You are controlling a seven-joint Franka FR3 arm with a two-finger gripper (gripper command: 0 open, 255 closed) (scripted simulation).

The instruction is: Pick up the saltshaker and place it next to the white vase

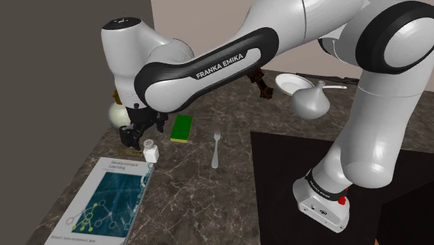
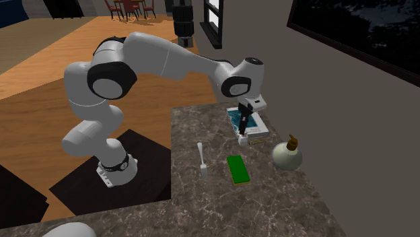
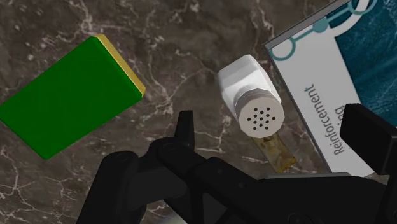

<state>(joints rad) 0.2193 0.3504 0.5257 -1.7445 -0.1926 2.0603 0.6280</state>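
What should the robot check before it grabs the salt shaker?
1. Black two-finger gripper open: ok, fingers apart.
2. White saltshaker with holed cap between the fingers: ok, untouched.
3. Saltshaker upright: ok in the shoulder view.
4. Finger clears the blue-and-white book beside it: cannot tell.
5. Bare dark marble counter beside the round white vase: ok.

1. Soft, even, rather dim light lies over the dark counter (image 1: 188, 195).
2. The white arm (image 1: 299, 28) shades gently from bright upper sides to grey undersides.
3. The wooden floor (image 2: 40, 74) looks brighter.
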